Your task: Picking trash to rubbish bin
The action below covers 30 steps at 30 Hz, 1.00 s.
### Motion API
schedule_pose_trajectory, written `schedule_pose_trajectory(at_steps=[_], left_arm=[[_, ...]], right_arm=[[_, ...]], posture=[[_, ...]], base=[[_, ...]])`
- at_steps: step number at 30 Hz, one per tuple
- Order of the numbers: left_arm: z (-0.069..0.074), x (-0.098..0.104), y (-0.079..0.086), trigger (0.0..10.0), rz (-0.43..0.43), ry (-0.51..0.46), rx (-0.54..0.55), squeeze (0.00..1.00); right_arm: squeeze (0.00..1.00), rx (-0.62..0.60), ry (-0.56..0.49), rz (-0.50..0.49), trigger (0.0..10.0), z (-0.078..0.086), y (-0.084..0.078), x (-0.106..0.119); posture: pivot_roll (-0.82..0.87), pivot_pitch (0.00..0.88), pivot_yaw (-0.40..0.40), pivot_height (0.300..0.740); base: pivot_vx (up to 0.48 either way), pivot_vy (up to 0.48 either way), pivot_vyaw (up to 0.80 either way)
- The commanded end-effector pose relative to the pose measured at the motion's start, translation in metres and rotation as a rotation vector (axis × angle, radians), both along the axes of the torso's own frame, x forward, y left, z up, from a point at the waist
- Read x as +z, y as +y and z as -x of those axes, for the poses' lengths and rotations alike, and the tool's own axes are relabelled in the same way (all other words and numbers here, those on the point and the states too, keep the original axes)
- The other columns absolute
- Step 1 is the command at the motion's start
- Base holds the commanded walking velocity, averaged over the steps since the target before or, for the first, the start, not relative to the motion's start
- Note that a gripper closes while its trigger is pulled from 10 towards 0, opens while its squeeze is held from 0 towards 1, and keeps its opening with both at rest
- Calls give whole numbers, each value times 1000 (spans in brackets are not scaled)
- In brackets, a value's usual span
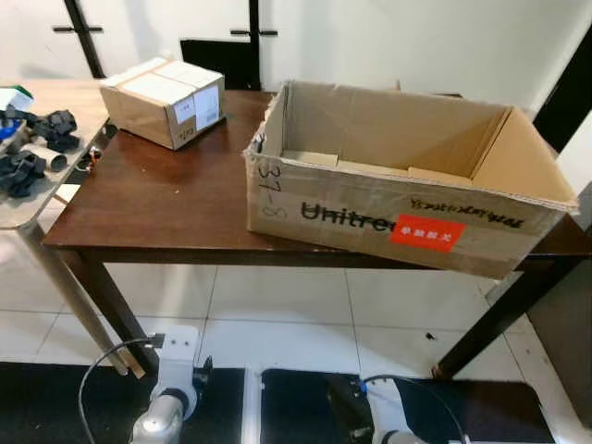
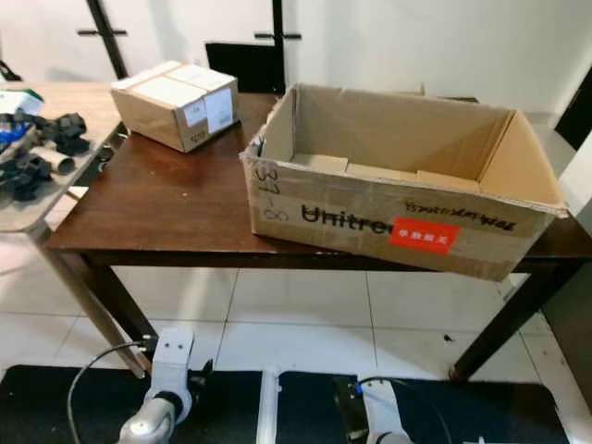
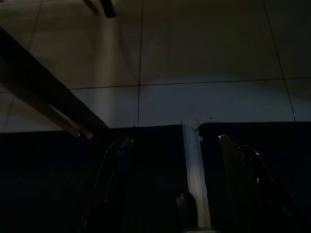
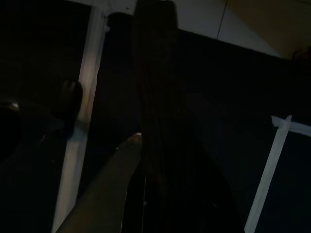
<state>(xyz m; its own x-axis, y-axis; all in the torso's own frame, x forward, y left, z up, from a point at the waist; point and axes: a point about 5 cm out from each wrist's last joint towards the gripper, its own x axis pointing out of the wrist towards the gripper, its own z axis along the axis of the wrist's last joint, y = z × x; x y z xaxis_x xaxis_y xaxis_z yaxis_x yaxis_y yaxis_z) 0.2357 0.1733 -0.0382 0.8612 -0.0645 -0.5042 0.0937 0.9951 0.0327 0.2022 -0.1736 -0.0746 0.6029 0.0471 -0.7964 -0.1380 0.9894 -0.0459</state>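
Open box [image 1: 407, 176] on table [image 1: 157, 213] awaits trash; left gripper [image 3: 180, 160] hangs spread, right gripper's [image 4: 146, 145] fingers indiscernible.

Two cardboard boxes [image 1: 407, 176] [image 1: 165, 100] sit on one table [image 1: 148, 208].

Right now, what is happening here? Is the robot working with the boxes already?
Not yet. The robot stands before a dark wooden table with both arms hanging low; the left gripper is open above the black floor mat, and the right gripper also points down at it. The right gripper holds a long dark object. A large open cardboard box sits on the table, overhanging its front edge, with a small closed box behind it.
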Motion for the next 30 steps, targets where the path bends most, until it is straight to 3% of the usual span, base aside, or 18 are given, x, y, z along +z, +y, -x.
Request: schedule_pose_trajectory(at_steps=[1, 23, 30], left_arm=[[2, -2, 0, 10000, 7, 14, 7, 0], [2, -1, 2, 10000, 5, 4, 15, 0], [2, -2, 1, 10000, -1, 11, 14, 0]], right_arm=[[0, -11, 5, 1, 10000, 3, -2, -1], [0, 14, -28, -19, 10000, -9, 2, 5], [0, 29, -43, -18, 10000, -11, 3, 7]], posture=[[-22, 83, 5, 740], [-29, 79, -2, 740], [-38, 72, 1, 740]], base=[[0, 0, 0], [0, 0, 0], [0, -343, 0]])
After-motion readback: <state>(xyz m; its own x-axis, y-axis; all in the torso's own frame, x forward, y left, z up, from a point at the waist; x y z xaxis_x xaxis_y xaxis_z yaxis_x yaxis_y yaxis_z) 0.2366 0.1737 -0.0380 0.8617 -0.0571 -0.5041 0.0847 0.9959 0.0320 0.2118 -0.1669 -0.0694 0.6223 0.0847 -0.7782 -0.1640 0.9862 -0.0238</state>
